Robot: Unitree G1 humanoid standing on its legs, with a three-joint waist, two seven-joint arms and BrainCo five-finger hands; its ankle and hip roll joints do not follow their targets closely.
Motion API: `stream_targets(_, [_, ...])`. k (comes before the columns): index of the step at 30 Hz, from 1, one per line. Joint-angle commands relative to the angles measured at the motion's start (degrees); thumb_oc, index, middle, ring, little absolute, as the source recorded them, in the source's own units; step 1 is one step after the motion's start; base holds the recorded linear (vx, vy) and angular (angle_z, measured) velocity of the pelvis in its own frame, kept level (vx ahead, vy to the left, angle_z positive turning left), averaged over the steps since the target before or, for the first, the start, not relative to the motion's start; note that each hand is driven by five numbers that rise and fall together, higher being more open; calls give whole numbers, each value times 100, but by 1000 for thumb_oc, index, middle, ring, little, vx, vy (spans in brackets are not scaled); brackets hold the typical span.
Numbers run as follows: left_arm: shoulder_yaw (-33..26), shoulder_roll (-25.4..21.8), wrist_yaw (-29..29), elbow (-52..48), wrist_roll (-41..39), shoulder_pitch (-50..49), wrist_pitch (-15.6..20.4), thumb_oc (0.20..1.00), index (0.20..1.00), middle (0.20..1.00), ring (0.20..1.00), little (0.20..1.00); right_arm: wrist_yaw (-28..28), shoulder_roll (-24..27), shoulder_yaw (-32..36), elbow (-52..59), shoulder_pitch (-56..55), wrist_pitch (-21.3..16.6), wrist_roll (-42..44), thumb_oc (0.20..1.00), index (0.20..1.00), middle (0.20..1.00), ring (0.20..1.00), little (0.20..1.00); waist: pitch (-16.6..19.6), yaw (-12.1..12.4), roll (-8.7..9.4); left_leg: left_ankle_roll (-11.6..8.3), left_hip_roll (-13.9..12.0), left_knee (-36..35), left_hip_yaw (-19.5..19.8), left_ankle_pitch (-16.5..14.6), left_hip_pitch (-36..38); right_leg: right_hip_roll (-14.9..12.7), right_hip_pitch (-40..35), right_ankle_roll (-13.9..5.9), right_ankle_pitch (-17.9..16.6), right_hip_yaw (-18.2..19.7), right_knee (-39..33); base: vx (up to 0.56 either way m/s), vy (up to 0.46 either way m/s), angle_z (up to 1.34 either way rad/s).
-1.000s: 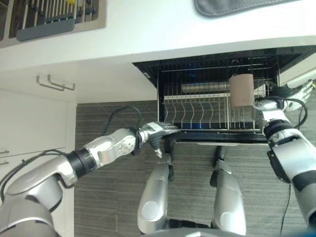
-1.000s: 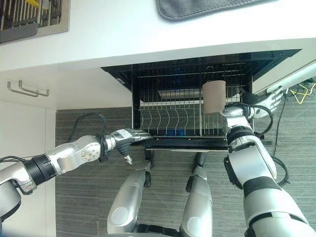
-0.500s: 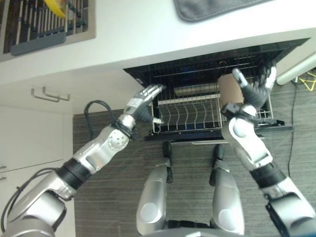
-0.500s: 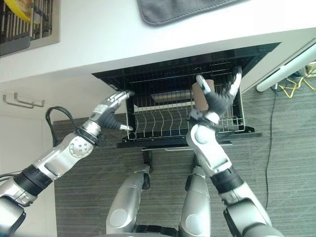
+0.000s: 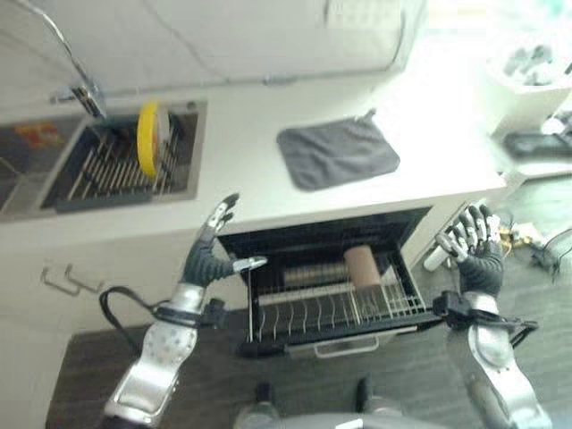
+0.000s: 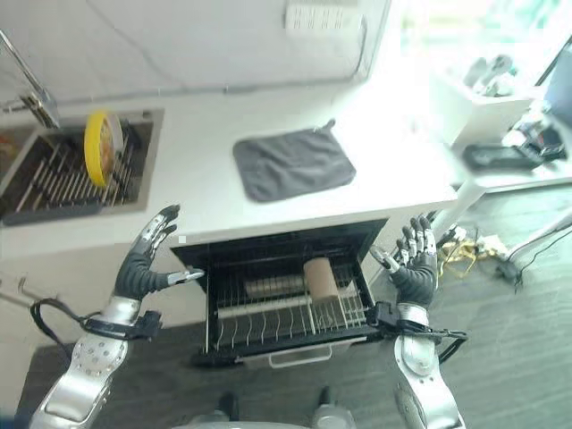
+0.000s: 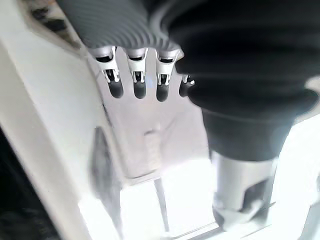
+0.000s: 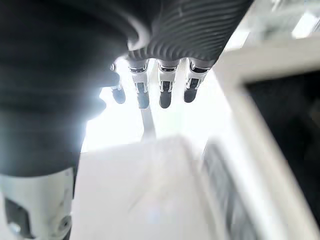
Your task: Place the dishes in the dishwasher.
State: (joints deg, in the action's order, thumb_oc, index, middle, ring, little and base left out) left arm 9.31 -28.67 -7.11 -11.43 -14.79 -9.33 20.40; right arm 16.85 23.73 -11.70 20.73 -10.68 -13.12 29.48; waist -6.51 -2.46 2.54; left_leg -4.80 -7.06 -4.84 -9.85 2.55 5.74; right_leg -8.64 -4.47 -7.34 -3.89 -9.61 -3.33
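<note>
The dishwasher (image 6: 286,304) stands open under the white worktop (image 6: 268,206), its black cavity showing and a wire rack (image 5: 331,308) pulled partway out over the grey floor (image 6: 500,295). In the rack a tan cup (image 5: 362,266) lies on its side toward the right side, a plain cylinder of dull brown with no handle in sight. Behind it, to the left, lies a silvery cylindrical thing (image 5: 315,273) on its side; what it is cannot be told. The front rows of rack tines are bare.

The left hand (image 5: 213,255) is raised in front of the worktop edge, just left of the dishwasher's upper corner, fingers straight and spread wide, thumb (image 5: 250,264) pointing toward the opening, holding nothing. The right hand (image 5: 479,255) is raised to the right of the dishwasher, apart from it, fingers straight and fanned upward, also holding nothing. Each wrist view shows its hand's dark-tipped fingers (image 7: 136,85) (image 8: 165,90) stretched in a row with nothing between them.

On the worktop, above the dishwasher, lies a dark grey cloth (image 6: 293,164). To the left is a sink (image 5: 36,174) with a dish rack (image 5: 116,174) in it, and a yellow plate (image 5: 148,139) stands on edge among its wires. A tap (image 5: 76,76) rises behind the sink.
</note>
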Motion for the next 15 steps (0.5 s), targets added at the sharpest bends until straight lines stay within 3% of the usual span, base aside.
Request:
stream_targets(1, [-43, -149, 221, -84, -687, 1038, 790, 1000, 1000, 1000, 1000, 1000, -1074, 364, -27, -63, 1025, -673, -84, 1000, 1000, 1000, 1000, 1000, -238, 123, -153, 171, -88, 49, 46, 100, -200, 14, 72, 112, 248, -41, 420, 41, -37, -4])
stream_targets(7, [-262, 52, 135, 131, -790, 1610, 901, 1000, 1000, 1000, 1000, 1000, -1530, 643, -20, -192, 1842, -844, 91, 1000, 1000, 1000, 1000, 1000, 98, 325, -120, 80, -99, -16, 357, 65, -131, 73, -275, 145, 254, -204, 144, 14, -50, 4])
stream_targets(9, [-355, 107, 172, 286, -785, 1833, 927, 1000, 1000, 1000, 1000, 1000, -1660, 606, -1, -328, 2195, -592, 410, 1000, 1000, 1000, 1000, 1000, 157, 378, -116, 59, -102, -16, 412, 66, -97, 59, -340, 153, 262, -257, 120, 33, -37, 17])
stream_targets(11, [-454, 143, 173, 398, -717, 1990, 885, 1000, 1000, 1000, 1000, 1000, -2025, 475, 6, -540, 2439, -338, 1296, 1000, 1000, 1000, 1000, 1000, 206, 416, -128, 49, -105, -16, 453, 65, -60, 43, -395, 159, 252, -294, 78, 61, -26, 17])
stream_targets(15, [-591, 172, 302, 474, -610, 1951, 783, 1000, 1000, 1000, 1000, 1000, -2324, 180, 43, -668, 2430, -201, 1297, 1000, 1000, 1000, 1000, 1000, 281, 452, -171, 17, -141, -16, 459, 51, 6, 11, -469, 135, 197, -320, -57, 61, -23, 9])
